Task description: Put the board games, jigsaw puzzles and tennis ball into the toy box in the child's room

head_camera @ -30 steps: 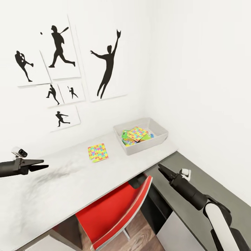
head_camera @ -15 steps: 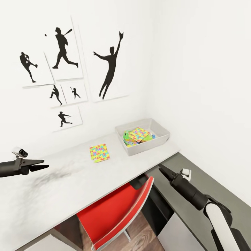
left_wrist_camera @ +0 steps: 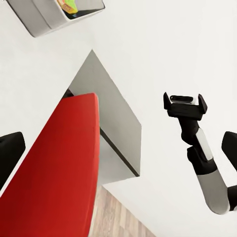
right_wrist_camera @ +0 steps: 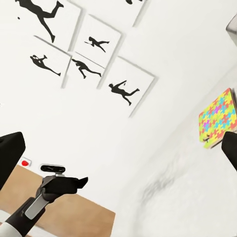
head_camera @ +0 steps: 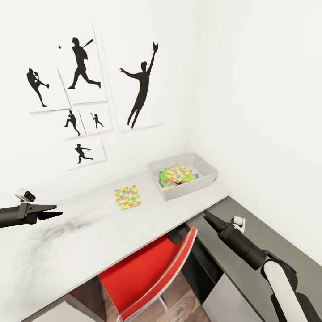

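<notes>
The toy box [head_camera: 188, 188] stands at the table's [head_camera: 112, 228] far right end. One jigsaw puzzle [head_camera: 177, 171] lies inside it on top of green-edged board games [head_camera: 163, 173]. Another jigsaw puzzle [head_camera: 127, 197] lies flat on the table, left of the box, and also appears in the right wrist view [right_wrist_camera: 217, 118]. The tennis ball and the bed are out of view. My left gripper [head_camera: 56, 211] hovers open over the table's left part. My right gripper [head_camera: 208, 218] hangs open off the table's front right corner; the left wrist view shows its fingers [left_wrist_camera: 170, 101] apart.
A red chair [head_camera: 147, 273] is tucked under the table's front edge. A lower dark grey cabinet [head_camera: 277, 237] runs along the right wall beneath my right arm. Black silhouette sport prints [head_camera: 141, 85] hang on the white wall behind the table.
The head camera shifted slightly, so the whole scene sits a little further right. Neither the arms nor the toys have moved.
</notes>
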You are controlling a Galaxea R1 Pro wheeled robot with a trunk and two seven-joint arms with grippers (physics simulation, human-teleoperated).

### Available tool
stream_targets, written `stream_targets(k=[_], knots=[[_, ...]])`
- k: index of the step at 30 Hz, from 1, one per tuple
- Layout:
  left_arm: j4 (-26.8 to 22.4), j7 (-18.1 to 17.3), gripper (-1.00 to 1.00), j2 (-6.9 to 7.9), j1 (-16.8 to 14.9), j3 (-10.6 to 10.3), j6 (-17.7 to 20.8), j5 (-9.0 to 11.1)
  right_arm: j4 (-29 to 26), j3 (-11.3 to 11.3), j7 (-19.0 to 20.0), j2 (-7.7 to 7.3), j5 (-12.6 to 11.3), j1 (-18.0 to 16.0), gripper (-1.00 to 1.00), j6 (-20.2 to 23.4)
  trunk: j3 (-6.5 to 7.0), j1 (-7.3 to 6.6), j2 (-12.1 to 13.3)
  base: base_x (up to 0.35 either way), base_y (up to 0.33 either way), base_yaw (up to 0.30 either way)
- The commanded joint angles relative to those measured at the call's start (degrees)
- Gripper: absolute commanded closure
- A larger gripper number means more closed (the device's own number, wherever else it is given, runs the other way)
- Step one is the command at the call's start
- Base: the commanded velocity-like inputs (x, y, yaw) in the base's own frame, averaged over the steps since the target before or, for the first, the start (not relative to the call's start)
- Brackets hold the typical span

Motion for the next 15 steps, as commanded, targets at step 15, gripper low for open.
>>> stream_targets(k=[15], knots=[[0.0,-0.3,-1.0,0.08,-0.1,-0.4,0.6,0.2,-0.1,-0.1,-0.1,-0.01,-0.2,-0.1,-1.0,0.3,0.5,0.04,-0.1,0.0,0.0,-0.018]])
